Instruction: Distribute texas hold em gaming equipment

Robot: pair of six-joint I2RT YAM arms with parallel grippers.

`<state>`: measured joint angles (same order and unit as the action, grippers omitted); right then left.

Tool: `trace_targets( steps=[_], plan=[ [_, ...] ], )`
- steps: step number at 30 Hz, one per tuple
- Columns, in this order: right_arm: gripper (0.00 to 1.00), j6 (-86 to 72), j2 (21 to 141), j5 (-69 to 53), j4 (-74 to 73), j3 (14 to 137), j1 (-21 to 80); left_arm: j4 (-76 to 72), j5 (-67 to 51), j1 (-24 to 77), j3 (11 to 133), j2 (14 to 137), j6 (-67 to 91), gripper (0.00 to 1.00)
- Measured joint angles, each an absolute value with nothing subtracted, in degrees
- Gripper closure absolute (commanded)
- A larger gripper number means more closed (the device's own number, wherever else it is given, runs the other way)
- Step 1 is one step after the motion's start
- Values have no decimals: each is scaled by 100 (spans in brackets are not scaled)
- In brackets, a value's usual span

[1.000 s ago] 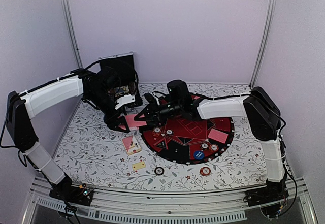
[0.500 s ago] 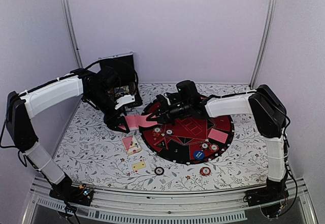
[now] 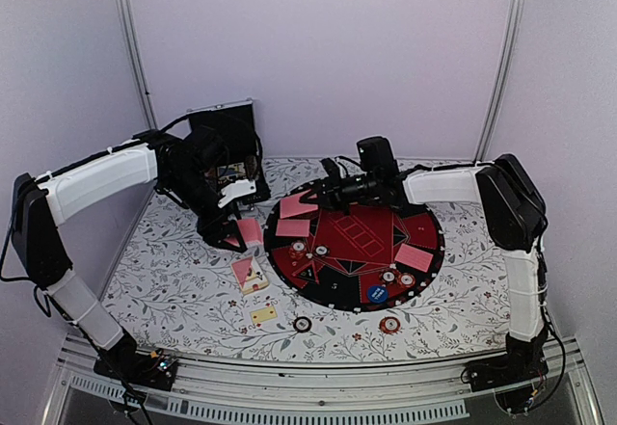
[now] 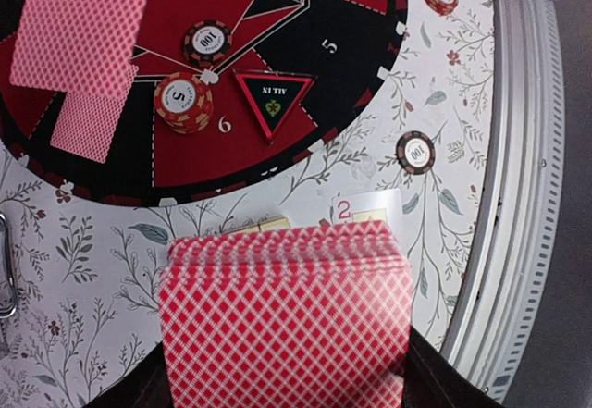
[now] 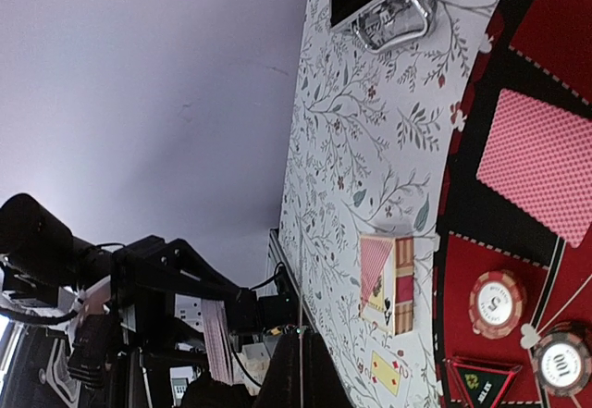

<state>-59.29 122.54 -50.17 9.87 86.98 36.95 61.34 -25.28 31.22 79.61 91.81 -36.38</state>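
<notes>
Holding a single card [image 4: 81,24] over the left side of the mat [image 3: 359,252], the right fingers [image 5: 277,382] are closed and seem to pinch it by one edge only. So thin a hold could let the card swing or slip, landing across the card lying below [image 4: 88,123] or on the orange-red chip [image 4: 183,103]. The left fingers [image 4: 437,385] clamp the deck [image 4: 287,325] above the counter [image 3: 183,285]; its top cards could slide off.

Plain lilac walls [image 3: 318,49] meet at two slim metal posts [image 3: 130,39]. The table [image 3: 174,285] wears a white floral cloth, edged by an aluminium rail [image 3: 318,372], under even light.
</notes>
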Motion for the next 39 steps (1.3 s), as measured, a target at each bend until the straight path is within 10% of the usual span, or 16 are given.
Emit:
trace_targets(
  steps=[18, 39],
  plan=[
    [98, -5524, 14518, -4449, 344, 10685, 3485, 6136, -2633, 3122, 7876, 9150, -3638, 99],
    [41, -4637, 14147, -3341, -1068, 10777, 3507, 6145, -2657, 3122, 7876, 9150, -3640, 99]
  ],
)
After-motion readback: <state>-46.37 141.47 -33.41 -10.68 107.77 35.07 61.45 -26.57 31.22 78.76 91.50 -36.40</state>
